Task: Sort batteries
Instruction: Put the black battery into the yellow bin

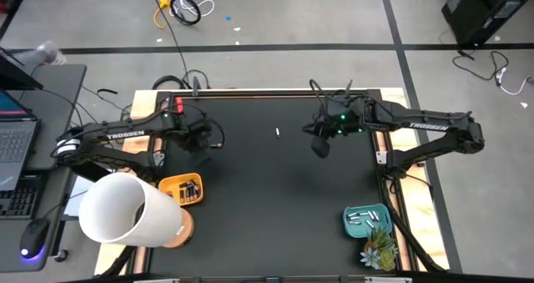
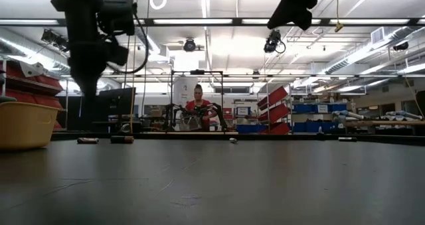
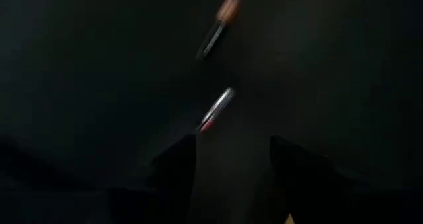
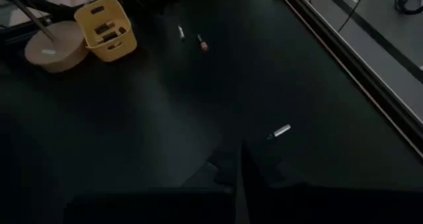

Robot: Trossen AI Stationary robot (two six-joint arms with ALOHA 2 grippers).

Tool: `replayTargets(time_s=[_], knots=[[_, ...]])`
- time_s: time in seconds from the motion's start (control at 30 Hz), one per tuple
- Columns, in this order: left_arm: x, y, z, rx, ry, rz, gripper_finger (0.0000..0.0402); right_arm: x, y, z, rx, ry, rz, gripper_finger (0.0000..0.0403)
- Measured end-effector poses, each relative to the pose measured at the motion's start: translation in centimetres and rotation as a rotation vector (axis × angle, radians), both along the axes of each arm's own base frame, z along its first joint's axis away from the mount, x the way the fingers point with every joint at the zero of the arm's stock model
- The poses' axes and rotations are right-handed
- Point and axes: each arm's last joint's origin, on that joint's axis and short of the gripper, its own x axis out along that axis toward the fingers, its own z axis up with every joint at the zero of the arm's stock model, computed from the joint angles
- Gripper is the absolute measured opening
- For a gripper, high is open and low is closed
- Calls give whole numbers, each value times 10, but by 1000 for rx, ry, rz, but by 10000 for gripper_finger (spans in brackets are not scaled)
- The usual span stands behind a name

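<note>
Jaws, left: the left gripper [image 3: 228,159] is hanging over the back left of the black worktop [image 1: 275,191] with its two dark fingers [image 3: 178,161] standing apart and nothing between them; two batteries, a silver one with a reddish end and a dark one with a copper end [image 3: 217,110], are lying on the mat just ahead of the tips, one beyond the other.
Jaws, right: the right gripper [image 4: 239,168] is hovering above the back right of the mat with its fingers pressed together, holding nothing.
Loose battery: a single white/silver battery [image 1: 277,133] is lying alone near the back middle, between the two arms and apart from both.
Sorted batteries, left: a small orange-yellow plastic bin [image 1: 181,189] at the front left edge is holding several dark batteries.
Sorted batteries, right: a teal rectangular tray [image 1: 367,222] at the front right edge is holding several pale batteries.
Edges: pale wooden strips and a metal frame are bordering the mat; a large white cylindrical tub [image 1: 129,211] and a round tan wooden dish [image 4: 50,49] are sitting off the front left corner, and a small green plant [image 1: 380,251] is sitting by the front right corner.
Open room: the middle and front of the mat are lying bare.
Room: a person in a red top [image 2: 198,104] is sitting far behind the worktop among shelves and blue bins.
</note>
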Motion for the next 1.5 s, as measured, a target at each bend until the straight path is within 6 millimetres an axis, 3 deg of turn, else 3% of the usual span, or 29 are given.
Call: replayTargets(time_s=[0.33, 0.53, 0.83, 1.0, 1.5], knots=[[-2, -1, -20, -26, 64, -79, 203, 2, -2, 4, -38, -40, -27, 8], [12, 1, -27, -157, -25, 218, 203, 4, -3, 4, -40, -48, -30, 6], [6, 0, -40, -188, -6, 703, 202, 4, -3, 4, -38, -48, -30, 7], [-1, -2, -51, -179, -24, 838, 202, 4, -3, 4, -44, -46, -26, 5], [7, 1, -46, -250, -194, 1113, 202, 4, 1, 3, -31, -41, -11, 5]])
